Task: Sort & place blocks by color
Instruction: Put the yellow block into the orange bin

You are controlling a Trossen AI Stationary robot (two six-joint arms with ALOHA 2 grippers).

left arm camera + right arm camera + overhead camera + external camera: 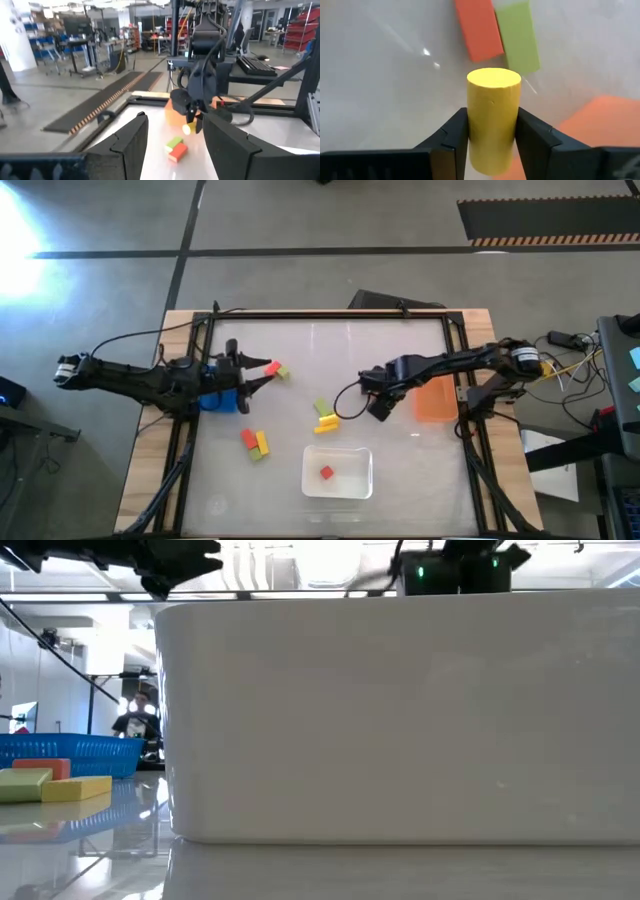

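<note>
My right gripper (492, 125) points down near the table's middle (378, 406) and is shut on a yellow cylinder block (493, 105). Under it an orange-red block (479, 30) and a light green block (520, 37) lie side by side on the table. My left gripper (175, 120) stands open and level over the blue bin (220, 398), with nothing between its fingers. A red and a green block (276, 370) lie just beyond it. A green and two yellow blocks (325, 417) lie near the middle. Red, yellow and green blocks (255, 442) lie nearer the front. My right gripper pinches the yellow cylinder's round side (472, 125) between its two fingers, behind the cylinder's flat end (493, 79). The fingers come from above, pointing down. In the left wrist view the cylinder (189, 128) is held roughly level, clear of the table.
A white tray (338, 490) at the front middle holds one red block (326, 473); its wall (400, 710) fills the low view. The orange bin (436, 398) stands right of my right gripper. A raised frame (330, 315) runs around the table.
</note>
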